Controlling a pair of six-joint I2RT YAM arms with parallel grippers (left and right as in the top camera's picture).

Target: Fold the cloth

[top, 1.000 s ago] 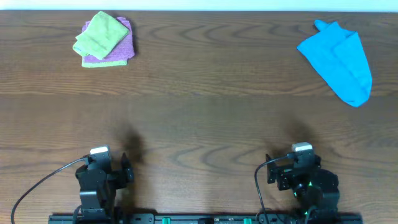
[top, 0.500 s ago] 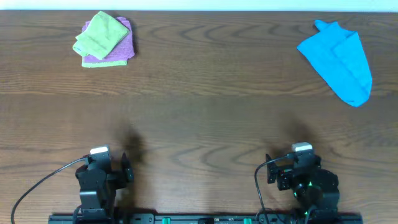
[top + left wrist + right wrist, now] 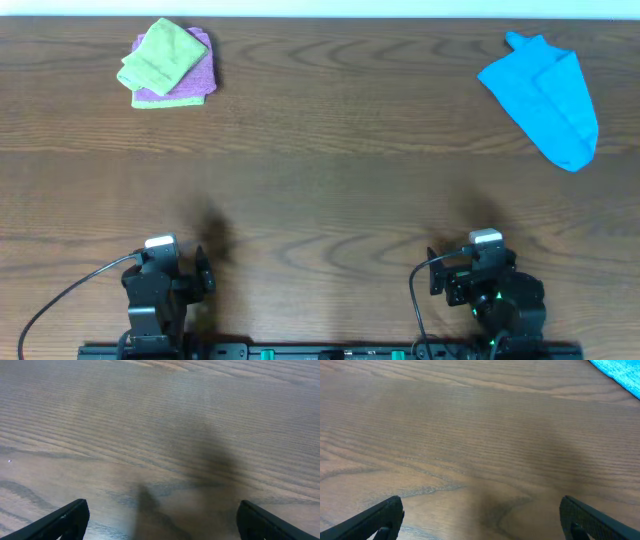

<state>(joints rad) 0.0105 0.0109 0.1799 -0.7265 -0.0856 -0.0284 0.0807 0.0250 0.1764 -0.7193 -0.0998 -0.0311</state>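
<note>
The cloth [image 3: 158, 55] is light yellow-green terry and lies folded small at the far left of the table, on top of a purple folded cloth [image 3: 192, 80]. My left gripper [image 3: 165, 270] rests at the near edge, far from the cloth. In the left wrist view its jaws [image 3: 160, 522] are spread wide over bare wood and hold nothing. My right gripper [image 3: 482, 268] rests at the near right. In the right wrist view its jaws [image 3: 480, 517] are also wide open and empty.
A bright blue cloth [image 3: 545, 85] lies crumpled at the far right, and its corner shows in the right wrist view [image 3: 620, 374]. The dark wood table [image 3: 330, 180] has a white strip along its far edge.
</note>
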